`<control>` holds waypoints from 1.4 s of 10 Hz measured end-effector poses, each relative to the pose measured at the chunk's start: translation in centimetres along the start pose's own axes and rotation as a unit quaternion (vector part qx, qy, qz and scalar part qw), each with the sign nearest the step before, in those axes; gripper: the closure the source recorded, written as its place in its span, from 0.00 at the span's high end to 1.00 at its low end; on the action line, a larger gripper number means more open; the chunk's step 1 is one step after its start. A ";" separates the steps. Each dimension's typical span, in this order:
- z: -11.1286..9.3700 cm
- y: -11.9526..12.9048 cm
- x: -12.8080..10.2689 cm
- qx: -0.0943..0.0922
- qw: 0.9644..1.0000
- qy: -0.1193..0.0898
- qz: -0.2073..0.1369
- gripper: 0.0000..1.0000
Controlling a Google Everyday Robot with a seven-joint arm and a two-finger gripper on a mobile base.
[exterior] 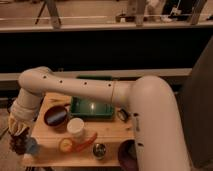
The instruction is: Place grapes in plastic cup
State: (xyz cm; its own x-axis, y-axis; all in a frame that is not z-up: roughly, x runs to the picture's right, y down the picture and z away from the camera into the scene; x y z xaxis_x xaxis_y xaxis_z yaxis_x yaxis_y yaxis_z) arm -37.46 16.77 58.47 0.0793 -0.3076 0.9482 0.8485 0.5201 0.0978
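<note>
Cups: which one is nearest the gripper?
The light-blue cup at lower left, right beside the gripper; the white cup and metal cup stand farther right.

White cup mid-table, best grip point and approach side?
Probably from above, across the rim of the white cup: it stands upright, with bowl, tray and carrot piece crowding its sides. The tool sits at the left edge of the table.

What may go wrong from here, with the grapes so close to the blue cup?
The pincer hangs over the table's left corner, with the grapes just below it.
1. The blue cup beside them stands near the edge; a nudge might tip it or push it off.
2. The grapes look about as wide as the cup, so they might catch on its rim and fall.
</note>
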 end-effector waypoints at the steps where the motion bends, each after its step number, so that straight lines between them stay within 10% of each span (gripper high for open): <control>1: 0.1 0.0 0.0 -0.001 1.000 0.000 0.000 0.00; 14: -1.6 -0.3 1.0 0.016 1.000 -0.005 0.002 0.00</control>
State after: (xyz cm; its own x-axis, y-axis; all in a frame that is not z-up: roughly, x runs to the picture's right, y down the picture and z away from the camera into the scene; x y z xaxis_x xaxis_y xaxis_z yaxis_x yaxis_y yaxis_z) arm -36.81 15.06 58.91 0.0763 -0.2974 0.9517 0.8313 0.5460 0.1040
